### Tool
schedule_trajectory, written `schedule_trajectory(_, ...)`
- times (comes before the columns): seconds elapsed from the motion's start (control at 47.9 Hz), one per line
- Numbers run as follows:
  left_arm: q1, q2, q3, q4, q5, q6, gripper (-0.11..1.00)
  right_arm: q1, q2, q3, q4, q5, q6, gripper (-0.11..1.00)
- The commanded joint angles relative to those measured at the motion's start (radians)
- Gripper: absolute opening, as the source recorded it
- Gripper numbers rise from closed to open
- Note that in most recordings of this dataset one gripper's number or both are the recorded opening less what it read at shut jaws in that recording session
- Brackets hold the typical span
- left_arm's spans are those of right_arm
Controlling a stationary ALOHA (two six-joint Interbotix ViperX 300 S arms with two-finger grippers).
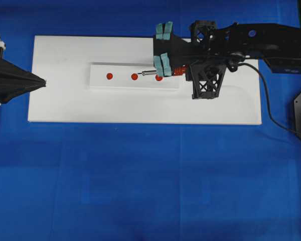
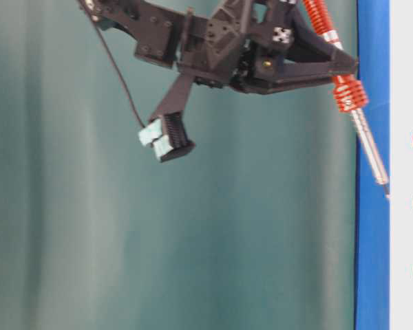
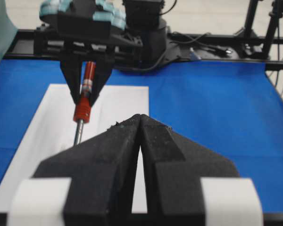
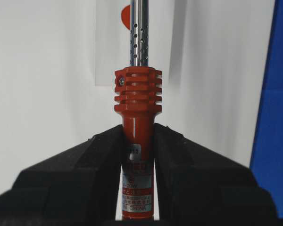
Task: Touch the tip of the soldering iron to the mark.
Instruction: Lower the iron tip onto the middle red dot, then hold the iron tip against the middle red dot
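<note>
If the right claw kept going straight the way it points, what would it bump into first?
Probably the soldering iron held in the right claw would lead, its tip meeting the white strip near the middle red dot; depth is hard to judge.

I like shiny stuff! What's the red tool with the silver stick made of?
The soldering iron has a handle that looks like glossy red plastic, moulded with ribs. Its shaft looks like polished metal: silvery, mirror-shiny, dotted with small holes.
</note>
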Motion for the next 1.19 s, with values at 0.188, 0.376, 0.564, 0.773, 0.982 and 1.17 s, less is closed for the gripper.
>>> schedule_trajectory(0.188,0.002,0.005,-0.011,0.002,-0.011,0.0,0.0,-0.008,0.031,0.003,-0.002,-0.06,-0.002,0.06)
schedule_trajectory(0.376,0.002,0.005,-0.011,0.002,-0.011,0.0,0.0,-0.008,0.058,0.003,-0.002,-0.069,-0.003,0.06)
schedule_trajectory(0.564,0.002,0.005,-0.011,0.002,-0.011,0.0,0.0,-0.008,0.064,0.003,-0.002,-0.069,-0.003,0.06)
schedule_trajectory(0.773,0.002,0.005,-0.011,0.002,-0.011,0.0,0.0,-0.008,0.064,0.003,-0.002,-0.066,-0.003,0.06)
schedule_trajectory(0.982,0.002,0.006,-0.011,0.002,-0.011,0.0,0.0,-0.008,0.066,0.003,-0.002,-0.066,-0.003,0.06)
schedule_trajectory(1.17,0.002,0.006,-0.011,0.002,-0.011,0.0,0.0,-0.008,0.064,0.003,-0.002,-0.066,-0.003,0.06)
